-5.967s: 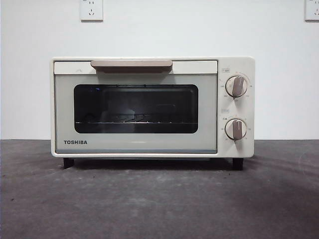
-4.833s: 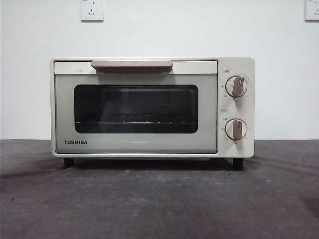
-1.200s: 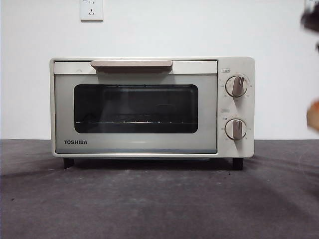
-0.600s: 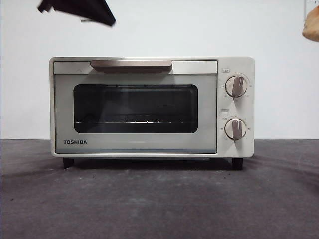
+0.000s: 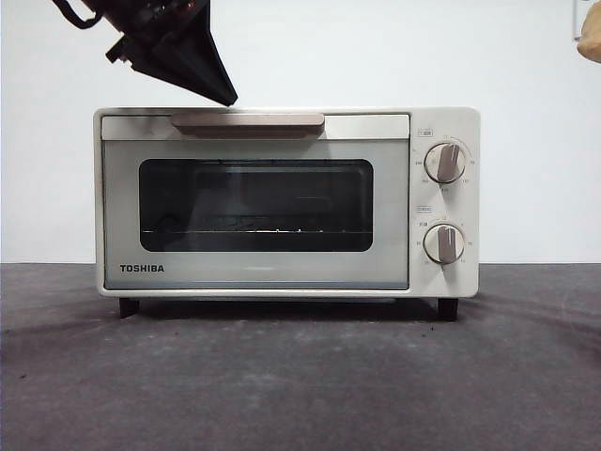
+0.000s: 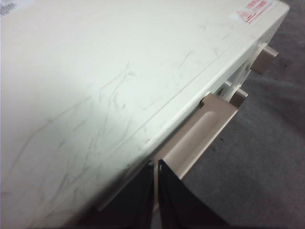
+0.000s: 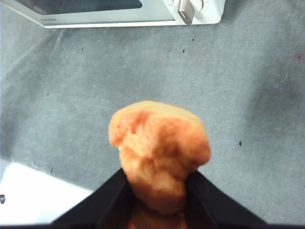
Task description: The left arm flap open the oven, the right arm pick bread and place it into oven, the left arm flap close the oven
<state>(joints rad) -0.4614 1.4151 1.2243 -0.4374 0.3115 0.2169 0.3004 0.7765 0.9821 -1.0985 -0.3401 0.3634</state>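
The cream-white oven (image 5: 282,202) stands on the dark table with its glass door closed, and a strip of its front (image 7: 119,13) shows in the right wrist view. My left gripper (image 5: 223,96) hangs as a black wedge just above the left part of the tan handle (image 5: 248,121). In the left wrist view its jaws (image 6: 156,164) are pressed together over the oven's top edge, beside the handle (image 6: 205,129). My right gripper (image 7: 157,177) is shut on the golden-orange bread (image 7: 159,143), held above the table. In the front view only a sliver of the bread (image 5: 592,42) shows.
Two round knobs (image 5: 445,202) sit on the oven's right side. The dark grey table (image 5: 300,376) stretches in front of the oven. A white surface (image 7: 28,200) lies at the table's edge below the right gripper. A white wall (image 5: 526,169) stands behind.
The left gripper has come down from the top left until its tip hangs just above the oven's handle. The bread has risen slightly at the top right edge.
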